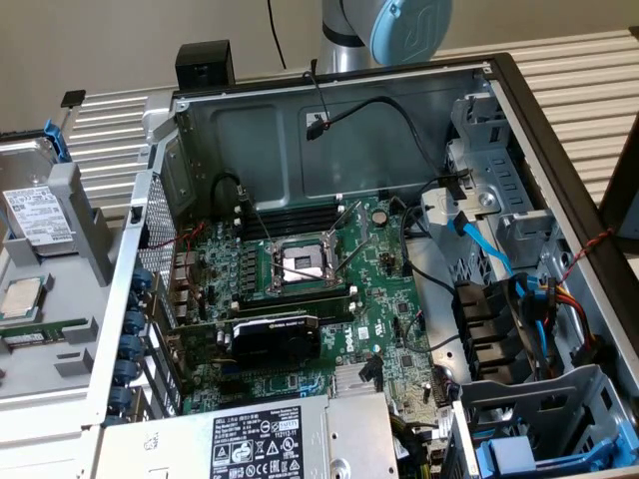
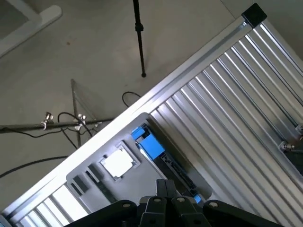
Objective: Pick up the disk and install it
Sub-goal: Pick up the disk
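Note:
The disk (image 1: 40, 212), silver-grey with a white barcode label and a blue carrier frame, stands in a grey holder tray (image 1: 85, 215) at the exterior view's left, outside the computer case. In the wrist view the disk (image 2: 152, 145) appears edge-on, blue frame uppermost, in the same tray (image 2: 90, 161). My gripper (image 2: 165, 185) hovers well above that tray, close to the disk's edge in the picture, with its dark fingers (image 2: 161, 189) pressed together and nothing between them. The arm's grey and blue joint (image 1: 384, 30) sits behind the case.
The open computer case (image 1: 329, 289) holds the motherboard, cables and a blue-railed drive bay (image 1: 539, 449) at the exterior view's lower right. A square processor chip (image 1: 20, 297) and a green memory stick (image 1: 40, 329) lie in the tray. A ribbed aluminium table (image 2: 227, 123) carries everything.

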`<state>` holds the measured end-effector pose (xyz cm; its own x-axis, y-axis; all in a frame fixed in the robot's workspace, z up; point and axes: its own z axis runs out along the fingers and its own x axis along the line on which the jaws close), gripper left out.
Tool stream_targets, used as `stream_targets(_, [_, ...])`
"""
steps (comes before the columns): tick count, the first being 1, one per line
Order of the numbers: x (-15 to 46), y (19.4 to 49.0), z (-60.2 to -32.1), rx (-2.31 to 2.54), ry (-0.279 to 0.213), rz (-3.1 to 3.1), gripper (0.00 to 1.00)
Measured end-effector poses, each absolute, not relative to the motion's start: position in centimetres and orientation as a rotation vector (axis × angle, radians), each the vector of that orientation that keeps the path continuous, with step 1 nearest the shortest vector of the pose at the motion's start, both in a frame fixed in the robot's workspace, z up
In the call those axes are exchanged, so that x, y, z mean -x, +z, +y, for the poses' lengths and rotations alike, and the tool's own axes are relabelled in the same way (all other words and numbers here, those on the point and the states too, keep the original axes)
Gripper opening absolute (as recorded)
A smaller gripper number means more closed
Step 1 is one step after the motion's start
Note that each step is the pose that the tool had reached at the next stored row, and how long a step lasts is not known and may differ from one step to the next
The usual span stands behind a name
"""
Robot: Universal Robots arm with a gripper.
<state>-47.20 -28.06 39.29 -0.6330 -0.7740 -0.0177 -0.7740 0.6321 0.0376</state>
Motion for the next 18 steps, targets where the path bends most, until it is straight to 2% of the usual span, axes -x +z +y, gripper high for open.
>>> stream_targets(14, [47.19,39.30,-28.05,-1.694,-0.060,-2.645,0.11])
stream_targets(18, [47.19,39.29,-28.06,-1.763,-0.038,-2.626,0.11])
